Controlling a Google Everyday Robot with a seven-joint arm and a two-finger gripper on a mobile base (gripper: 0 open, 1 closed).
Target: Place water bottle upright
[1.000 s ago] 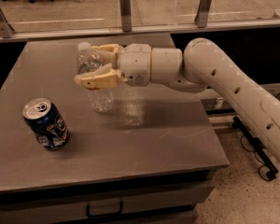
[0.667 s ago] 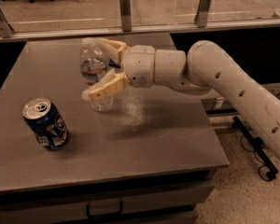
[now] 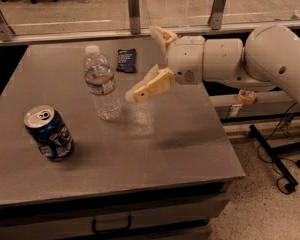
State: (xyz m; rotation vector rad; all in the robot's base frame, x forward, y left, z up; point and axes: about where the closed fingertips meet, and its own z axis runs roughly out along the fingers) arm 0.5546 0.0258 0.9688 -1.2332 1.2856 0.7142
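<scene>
- Currently, task status: the water bottle (image 3: pixel 101 84) stands upright on the table (image 3: pixel 180 149), white cap uppermost and base flat on the grey top, in the back-left part of the surface. Nothing touches it.
- Gripper (image 3: pixel 142 64): one, hanging above the table on the arm's side of the bottle, near it but clear of it. Its two tan fingers are spread wide and hold nothing.
- Done, by judgement: the placing itself looks complete, since the bottle keeps its own balance with no support.
- Left, by judgement: little beyond drawing the arm (image 3: pixel 270 59) away without brushing the bottle, which is light, tall and only partly filled, so a nudge could tip it.
- Water bottles: one, clear and ribbed, with a label band edged in orange-red.
- Soda cans: one, the blue soda can (image 3: pixel 49 132), standing nearer the front-left edge, apart from the bottle and shorter than it.
- Dark packets: one, the dark packet (image 3: pixel 126 60), lying flat near the back edge, behind the bottle and beside the upper finger.
- Rolls of tape: what looks like one roll of tape (image 3: pixel 246 96), off the table, below the arm.
- Tables: one, with a drawer handle on its front.
</scene>
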